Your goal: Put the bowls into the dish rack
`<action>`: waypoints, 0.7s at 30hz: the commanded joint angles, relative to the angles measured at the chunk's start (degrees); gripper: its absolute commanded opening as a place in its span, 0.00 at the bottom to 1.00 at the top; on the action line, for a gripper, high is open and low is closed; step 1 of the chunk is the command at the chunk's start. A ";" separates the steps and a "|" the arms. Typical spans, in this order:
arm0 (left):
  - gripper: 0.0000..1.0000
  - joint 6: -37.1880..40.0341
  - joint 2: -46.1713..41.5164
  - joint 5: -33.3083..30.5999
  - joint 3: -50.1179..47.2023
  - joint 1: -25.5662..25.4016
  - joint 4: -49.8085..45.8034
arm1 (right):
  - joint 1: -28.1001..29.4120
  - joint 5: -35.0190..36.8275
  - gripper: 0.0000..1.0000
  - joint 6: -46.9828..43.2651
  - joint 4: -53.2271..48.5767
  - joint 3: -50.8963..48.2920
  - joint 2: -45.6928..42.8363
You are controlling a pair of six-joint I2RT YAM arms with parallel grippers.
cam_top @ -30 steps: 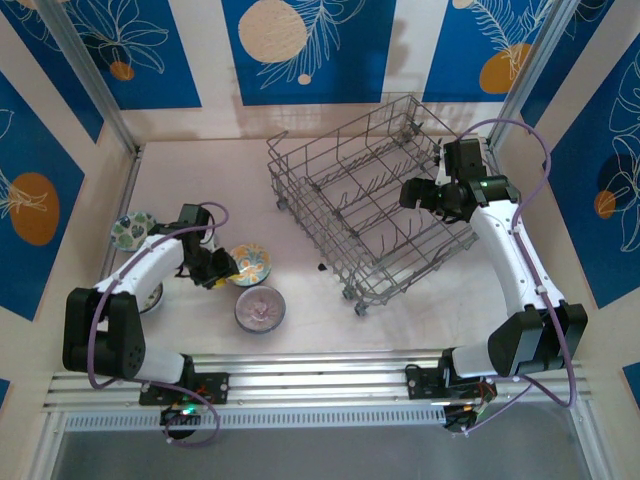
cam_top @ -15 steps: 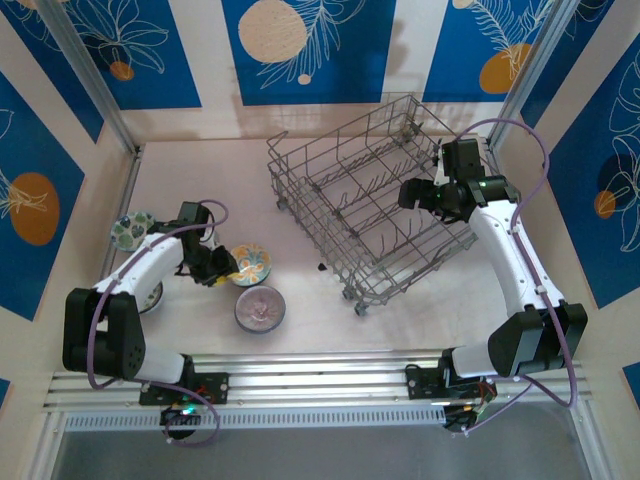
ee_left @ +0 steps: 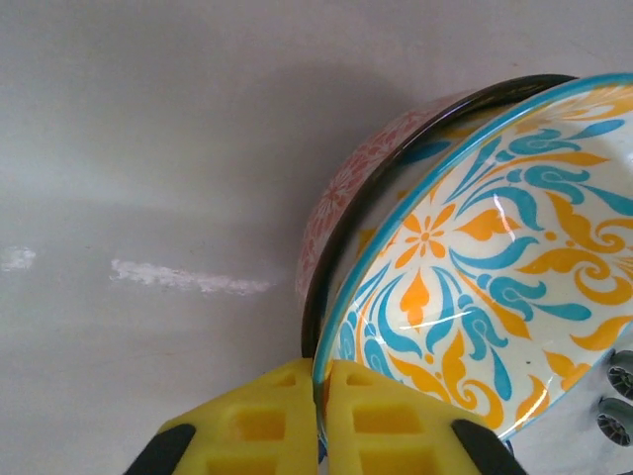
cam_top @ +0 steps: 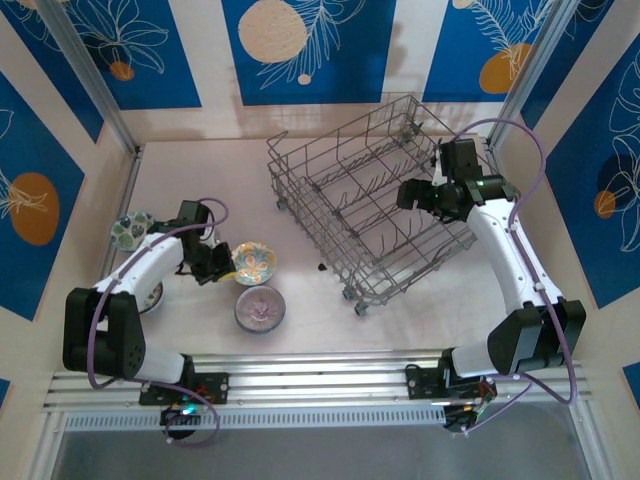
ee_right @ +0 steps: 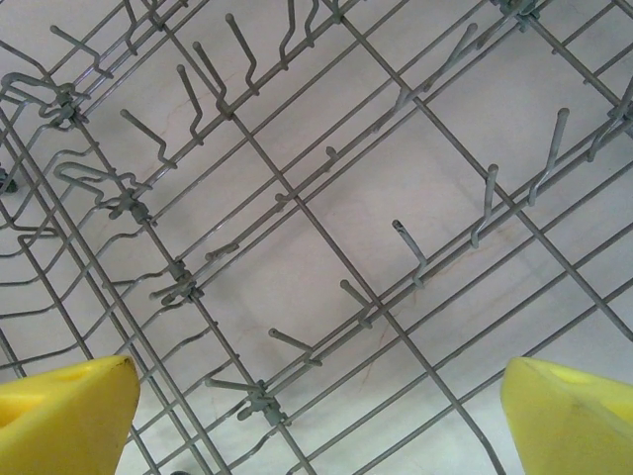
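My left gripper is shut on the rim of the orange-yellow-blue bowl. In the left wrist view its yellow fingers pinch that bowl at its near edge, left gripper. A pinkish bowl with a dark rim lies just beyond it, and it sits nearer the front edge of the table, pinkish bowl. A green-white floral bowl lies at the far left. My right gripper hangs open over the dish rack, and below the right gripper are the rack's tines.
Another bowl is partly hidden under my left arm. The rack stands at an angle at the back right, close to the right wall. An aluminium rail runs along the near edge. Bare table lies between the bowls and the rack.
My left gripper's jaws have closed onto the rim of the orange-yellow-blue bowl, which has shifted slightly. The right arm has not moved.
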 commanded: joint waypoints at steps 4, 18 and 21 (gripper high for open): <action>0.06 0.11 -0.57 2.17 1.10 0.40 -0.43 | 0.61 0.58 0.95 -0.46 -0.23 1.30 -0.34; 0.02 -0.65 -4.12 1.53 2.71 0.42 -1.93 | 2.14 0.93 0.95 -0.33 -1.09 2.76 -1.21; 0.01 -0.53 -4.48 1.59 2.75 0.43 -2.18 | 2.50 0.80 0.95 -0.22 -1.15 2.82 -1.48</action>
